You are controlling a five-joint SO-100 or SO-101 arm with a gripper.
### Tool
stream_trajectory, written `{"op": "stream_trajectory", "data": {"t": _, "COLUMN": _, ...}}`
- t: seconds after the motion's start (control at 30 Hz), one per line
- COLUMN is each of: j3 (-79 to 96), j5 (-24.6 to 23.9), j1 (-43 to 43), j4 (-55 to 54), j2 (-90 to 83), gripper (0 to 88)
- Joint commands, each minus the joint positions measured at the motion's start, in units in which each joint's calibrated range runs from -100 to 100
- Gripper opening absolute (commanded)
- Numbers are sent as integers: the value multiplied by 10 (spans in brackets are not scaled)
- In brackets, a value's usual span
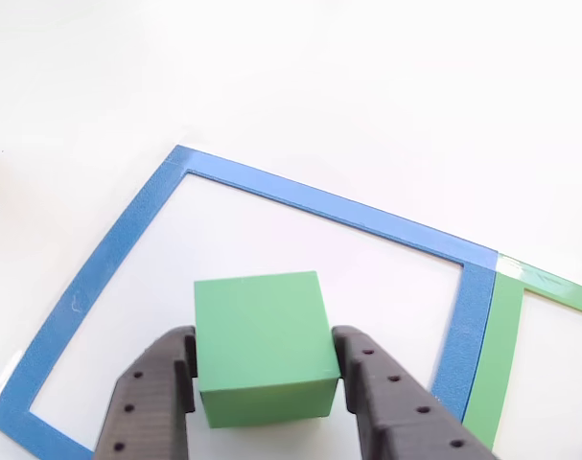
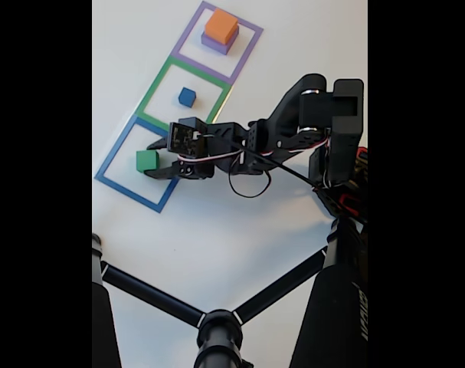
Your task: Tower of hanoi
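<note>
Black jaws [image 1: 265,383] closed against both sides of the green block [image 1: 262,347] inside the blue square outline [image 1: 108,251] on the white desk [image 2: 217,230], with the blue cube [image 2: 187,96] in the neighbouring green outline [image 2: 157,83] and the orange block [image 2: 221,27] atop the purple block [image 2: 214,44] beyond.

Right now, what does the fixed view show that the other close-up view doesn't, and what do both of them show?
The fixed view alone shows the orange block stacked on the purple block inside the purple outline, the blue cube, the arm and a black stand. The close-up alone shows the finger faces flanking the block. Both show the gripper around the green block inside the blue outline, with the green outline beside it.
</note>
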Motion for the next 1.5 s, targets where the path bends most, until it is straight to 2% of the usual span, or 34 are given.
{"op": "stream_trajectory", "data": {"t": 0.0, "j3": 8, "j5": 4, "j1": 10, "j4": -25, "j2": 0, "gripper": 89}}
{"op": "stream_trajectory", "data": {"t": 0.27, "j3": 9, "j5": 4, "j1": 12, "j4": -34, "j2": 1, "gripper": 281}}
{"op": "stream_trajectory", "data": {"t": 0.47, "j3": 9, "j5": 4, "j1": 13, "j4": -26, "j2": -44, "gripper": 266}}
{"op": "stream_trajectory", "data": {"t": 0.6, "j3": 9, "j5": 4, "j1": 23, "j4": 50, "j2": -139, "gripper": 235}}
{"op": "stream_trajectory", "data": {"t": 0.73, "j3": -8, "j5": 4, "j1": 51, "j4": 225, "j2": -281, "gripper": 160}}
{"op": "stream_trajectory", "data": {"t": 0.83, "j3": -23, "j5": 4, "j1": 80, "j4": 398, "j2": -393, "gripper": 74}}
{"op": "stream_trajectory", "data": {"t": 0.93, "j3": -57, "j5": 4, "j1": 117, "j4": 601, "j2": -495, "gripper": 27}}
{"op": "stream_trajectory", "data": {"t": 1.03, "j3": -123, "j5": 4, "j1": 143, "j4": 812, "j2": -581, "gripper": 6}}
{"op": "stream_trajectory", "data": {"t": 1.2, "j3": -331, "j5": 4, "j1": 157, "j4": 1136, "j2": -644, "gripper": 6}}
{"op": "stream_trajectory", "data": {"t": 1.33, "j3": -489, "j5": 4, "j1": 176, "j4": 1295, "j2": -652, "gripper": 6}}
{"op": "stream_trajectory", "data": {"t": 1.47, "j3": -580, "j5": 4, "j1": 231, "j4": 1380, "j2": -663, "gripper": 6}}
